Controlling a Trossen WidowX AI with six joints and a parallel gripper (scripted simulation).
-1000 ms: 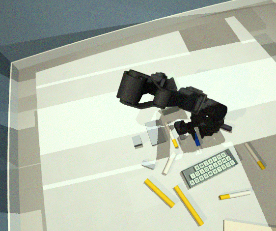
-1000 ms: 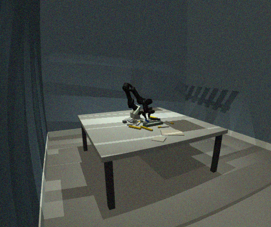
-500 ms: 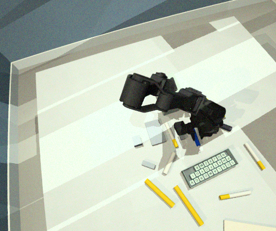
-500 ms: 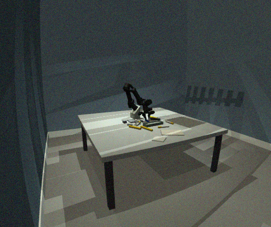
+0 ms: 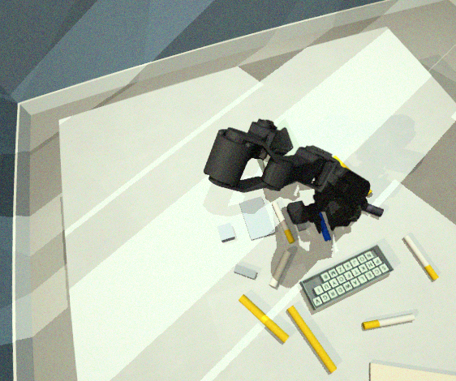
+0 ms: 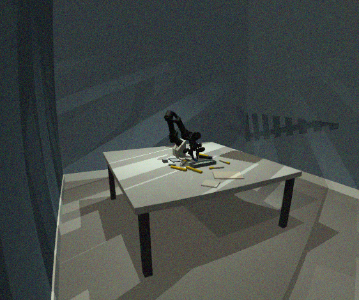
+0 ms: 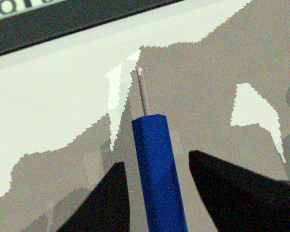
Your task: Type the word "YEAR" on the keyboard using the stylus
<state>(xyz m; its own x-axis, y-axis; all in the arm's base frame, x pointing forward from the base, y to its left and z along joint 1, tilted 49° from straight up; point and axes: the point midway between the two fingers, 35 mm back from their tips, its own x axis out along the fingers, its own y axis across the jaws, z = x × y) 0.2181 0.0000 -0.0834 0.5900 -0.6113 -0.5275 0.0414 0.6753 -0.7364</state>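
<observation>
The stylus [image 5: 324, 231] [image 7: 162, 188], blue with a thin metal tip, lies on the desk and its tip points toward the keyboard. My gripper [image 5: 324, 224] [image 6: 195, 157] [image 7: 157, 165] is open, pointing down low over the stylus. In the wrist view one dark finger is on each side of the blue body, with a visible gap on both sides. The stylus's rear end is out of that view and hidden under the arm in the top view. The grey keyboard [image 5: 345, 277] [image 6: 202, 163] [image 7: 65, 29] with pale keys lies just beyond the tip; only its near edge shows in the wrist view.
White-and-yellow sticks [image 5: 283, 223] [image 5: 421, 258] [image 5: 388, 321] lie around the keyboard. Yellow rods [image 5: 263, 318] [image 5: 311, 339] lie beyond it. Small grey blocks [image 5: 225, 232] [image 5: 245, 271] and a flat pale pad [image 5: 256, 218] lie to the left. A yellow rod [image 6: 204, 155] is behind my gripper.
</observation>
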